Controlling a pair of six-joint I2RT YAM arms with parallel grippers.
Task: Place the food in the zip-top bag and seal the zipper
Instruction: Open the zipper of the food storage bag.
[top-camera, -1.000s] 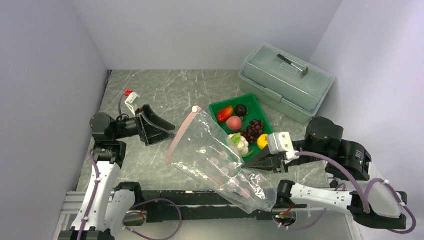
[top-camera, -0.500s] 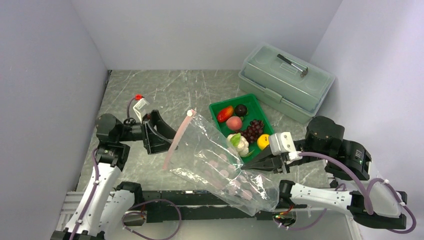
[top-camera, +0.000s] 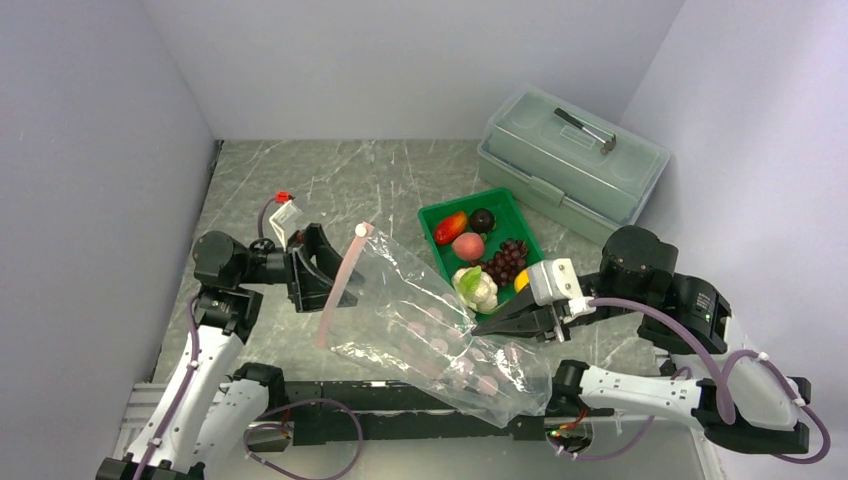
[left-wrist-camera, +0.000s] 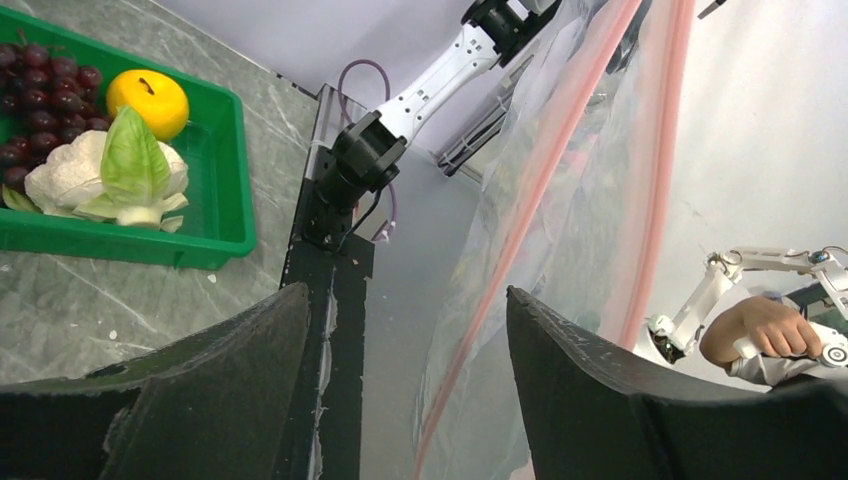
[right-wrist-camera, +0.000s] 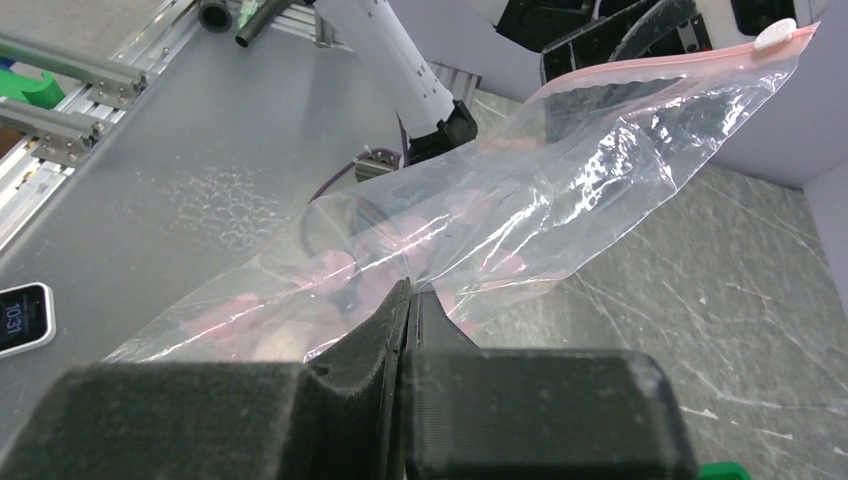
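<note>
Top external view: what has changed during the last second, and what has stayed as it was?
The right tool, shut on the clear crinkly plastic bag, carried it leftward. The left tool moved in to meet it. The bag's pink zipper strip now stands between its open jaws, not yet gripped. Unchanged: the toy food in the green plastic tray, and the pale green lidded box.

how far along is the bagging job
Done: nothing bagged yet; the zip-top bag holds no food. In hand: the right tool is shut on the bag's side, and the open left tool has the zipper between its fingers, not clamped. Left: all the food sits in the green tray; it has to go in, then the zipper needs sealing.
</note>
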